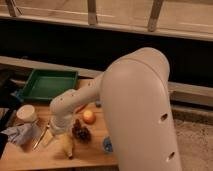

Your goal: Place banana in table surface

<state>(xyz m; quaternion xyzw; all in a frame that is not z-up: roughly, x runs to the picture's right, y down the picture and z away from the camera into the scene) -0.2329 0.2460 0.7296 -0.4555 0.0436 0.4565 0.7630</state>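
Banana (68, 146): pale yellow, elongated. It is seen lying lengthwise near the front edge of the table (91, 153), its upper end tucked under the end of the arm. It appears to rest on the planks, though contact cannot be confirmed.

Gripper (59, 131): carried at the end of the white arm and pointed down at the banana's upper end. It is masked by the wrist housing, so whether the banana is gripped or has been let go cannot be told.

Dark fruit cluster (81, 131): possibly grapes. It is set just beside the banana on its right, either touching or nearly so.

Round orange fruit (88, 116): placed behind the cluster and apart from the banana.

Orange sliver (80, 107): possibly a carrot. It is largely hidden behind the arm.

Utensil (40, 137): slim, laid diagonally to the left of the gripper.

Crumpled cloth (17, 134) and white cup (26, 113): found at the table's left end, well apart from the banana.

Green tray (47, 83): set at the back left. Nothing can be made out inside it.

Step in hand: judged to be the reach down to grasp, with the banana at or almost at table level.

Next move: the gripper is to go down around the banana and close on it. A straight upward lift should follow once the banana is gripped, so that the banana is not dragged and the dark cluster is not nudged.
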